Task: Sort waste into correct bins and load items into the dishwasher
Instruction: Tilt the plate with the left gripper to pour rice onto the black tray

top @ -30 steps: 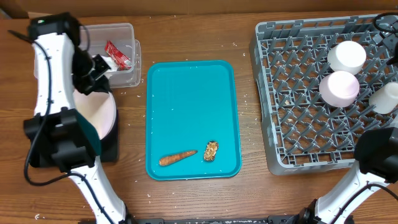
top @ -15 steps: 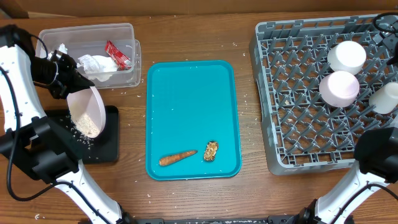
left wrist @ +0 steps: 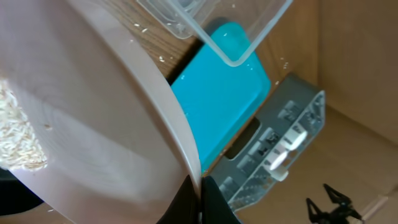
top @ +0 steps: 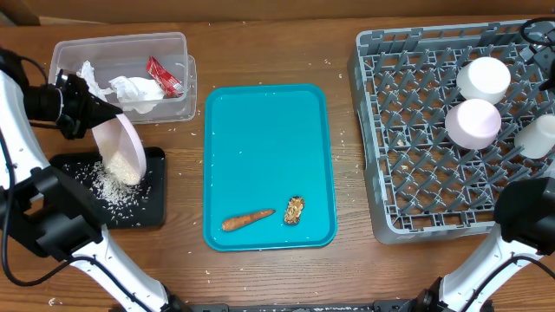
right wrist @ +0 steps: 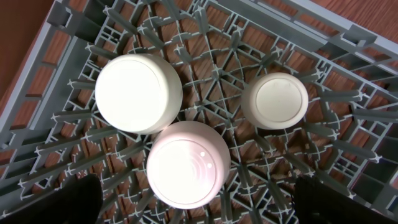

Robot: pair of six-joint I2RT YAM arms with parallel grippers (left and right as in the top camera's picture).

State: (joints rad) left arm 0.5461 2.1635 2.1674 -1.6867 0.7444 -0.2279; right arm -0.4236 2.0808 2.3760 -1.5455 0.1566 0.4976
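Note:
My left gripper (top: 94,117) is shut on the rim of the large white plate (top: 123,146) and holds it steeply tilted over the black tray (top: 147,212). Rice (top: 106,184) lies on the tray, and some clings to the plate (left wrist: 18,143). In the left wrist view the fingers (left wrist: 208,202) pinch the plate's edge (left wrist: 93,124). The carrot piece (top: 247,220) and the brown lump (top: 295,210) lie on the teal tray (top: 269,130). My right gripper (right wrist: 193,186) is open and empty above the dish rack (right wrist: 348,56). The wooden stick is out of view.
The clear tub (top: 178,108) at the back left holds napkins (top: 134,89) and the red-and-white wrapper (top: 162,76). The rack (top: 408,173) holds an upturned white bowl (top: 483,78), a pale bowl (top: 473,121) and a small cup (top: 542,134). Stray rice grains dot the table.
My left gripper has swung left and tipped the plate up on edge. Rice has slid off the plate onto the black tray. The right arm has not moved.

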